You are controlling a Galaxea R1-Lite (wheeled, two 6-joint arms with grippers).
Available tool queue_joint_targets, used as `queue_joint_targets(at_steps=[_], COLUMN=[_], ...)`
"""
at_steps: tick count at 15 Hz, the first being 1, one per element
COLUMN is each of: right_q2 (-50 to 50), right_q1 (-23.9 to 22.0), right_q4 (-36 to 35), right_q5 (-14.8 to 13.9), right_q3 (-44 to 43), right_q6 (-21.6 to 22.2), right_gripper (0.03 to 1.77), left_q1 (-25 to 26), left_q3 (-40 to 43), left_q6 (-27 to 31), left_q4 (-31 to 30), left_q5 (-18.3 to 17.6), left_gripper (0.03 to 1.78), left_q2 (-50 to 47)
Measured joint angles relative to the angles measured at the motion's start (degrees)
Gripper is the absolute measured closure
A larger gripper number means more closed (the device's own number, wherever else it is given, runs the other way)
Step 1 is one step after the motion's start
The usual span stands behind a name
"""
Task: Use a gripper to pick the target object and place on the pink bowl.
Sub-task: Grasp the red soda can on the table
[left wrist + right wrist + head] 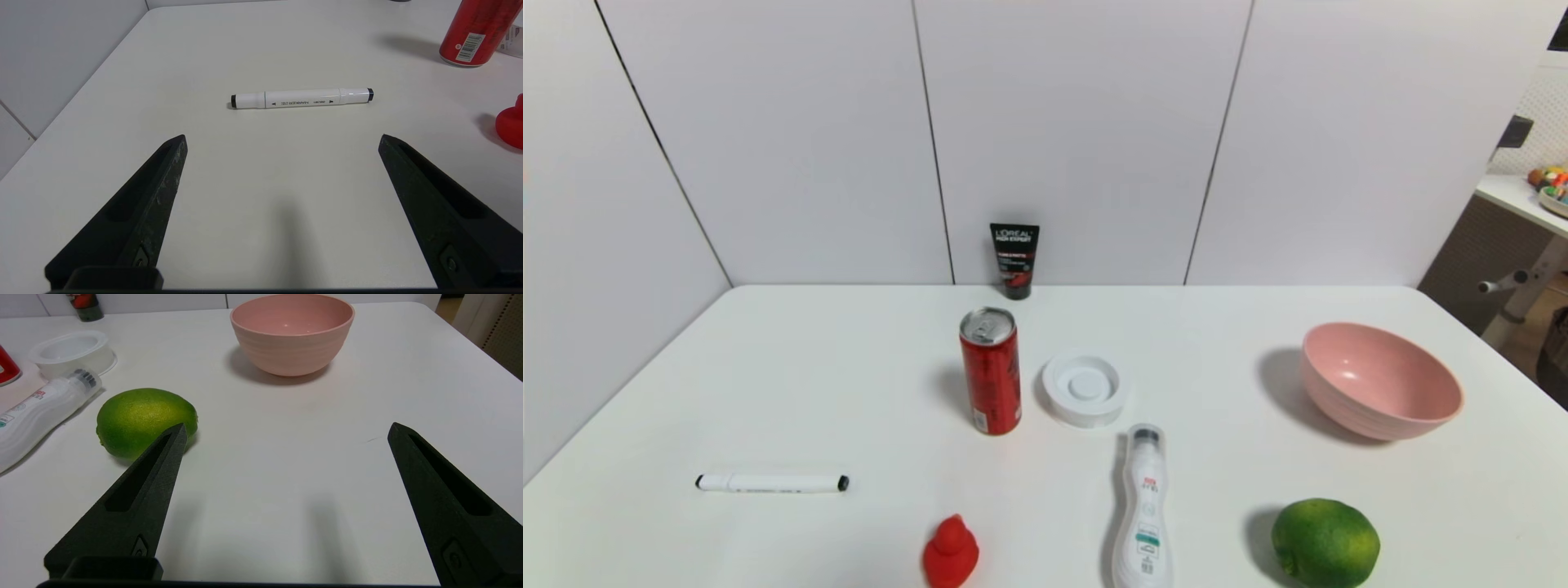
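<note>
"Head view: where does the slim red metal drink can with the silver top (pixel 992 380) stand?"

"Upright on the white counter (pixel 849 367), just beside the round white lid-like disc (pixel 1086 403). The black L'Oreal tube (pixel 1014 253) stands behind it, by the white panelled wall (pixel 1078 139)."

"And the wide round matte pink bowl (pixel 1347 404)?"

"Well apart from the can, near the counter's right side, with the round green lime (pixel 1327 543) nearer the robot."

"What of the left hand (pixel 282 136)?"

"It hovers above the counter, fingers wide apart, nothing between them, near the white marker with black ends (pixel 302 98)."

"And the right hand (pixel 289 425)?"

"Over the counter too, fingers wide apart and holding nothing; one fingertip overlaps the lime in the right wrist view."
</note>
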Motion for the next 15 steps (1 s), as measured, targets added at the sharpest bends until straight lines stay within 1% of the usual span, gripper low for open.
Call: queue_joint_targets(at_steps=[3,5,6,8,9,10,11,12,13,15], right_q2=[0.02,0.55,1.71,6.7,10.09,14.17,18.19,22.8,27.28,36.74], right_q1=[0.0,-0.06,-0.06,0.57,1.93,4.83,8.57,12.37,15.21,19.21], right_q4=[-0.07,-0.05,-0.24,-0.11,-0.05,-0.07,-0.16,-0.07,0.16,0.77], right_q5=[0.0,0.59,1.55,5.6,8.0,10.25,11.63,12.46,12.98,13.7], right_q3=[0.0,-0.85,-2.78,-8.44,-11.59,-14.6,-17.47,-20.39,-23.26,-29.35], right_q6=[-0.41,-2.33,-2.77,-3.27,-3.66,-4.38,-5.12,-5.8,-6.72,-9.63], right_gripper=[0.1,0.1,0.1,0.1,0.1,0.1,0.1,0.1,0.1,0.1], left_q1=[0.0,0.0,0.0,0.0,0.0,0.0,0.0,0.0,0.0,0.0], left_q3=[0.0,0.0,0.0,0.0,0.0,0.0,0.0,0.0,0.0,0.0], left_q6=[-0.02,0.0,0.02,-0.02,0.0,0.02,0.0,0.0,0.0,0.0], left_q4=[0.0,0.0,0.0,0.0,0.0,0.0,0.0,0.0,0.0,0.0], left_q5=[-0.02,0.0,0.01,-0.02,0.0,0.0,0.0,0.0,0.0,0.0], left_gripper=[0.12,0.12,0.12,0.12,0.12,0.12,0.12,0.12,0.12,0.12], left_q2=[0.0,0.0,0.0,0.0,0.0,0.0,0.0,0.0,0.0,0.0])
